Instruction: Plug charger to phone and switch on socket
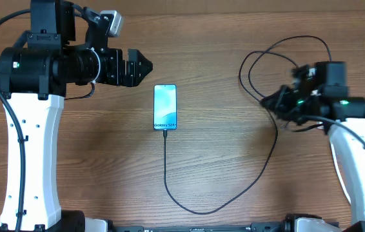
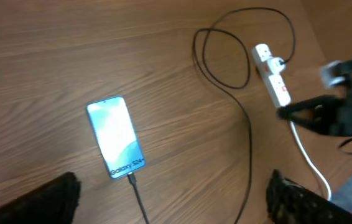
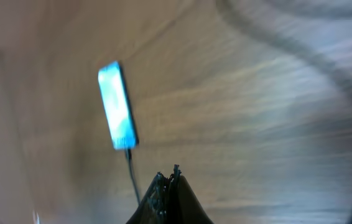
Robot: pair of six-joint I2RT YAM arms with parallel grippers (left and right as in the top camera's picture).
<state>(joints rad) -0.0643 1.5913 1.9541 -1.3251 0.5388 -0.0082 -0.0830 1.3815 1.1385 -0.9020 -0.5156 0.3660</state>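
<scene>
Wooden table (image 1: 221, 167) seen from above, with one arm at each side. The left gripper (image 1: 145, 65) hangs over the table just to the upper left of the phone. It is released: its fingers (image 2: 58, 199) stand wide apart at the edges of the left wrist view. The right gripper (image 3: 168, 180) is clenched, its tips meeting with nothing between them. It hovers beside the socket (image 2: 272, 74), a white strip lying at the right of the table.

The charger (image 1: 165, 158) runs from the phone toward the near edge, curves right, and loops close by the socket. The phone (image 1: 165, 107) lies flat at mid-table, screen lit. The plug tip (image 2: 130, 178) sits in its near end.
</scene>
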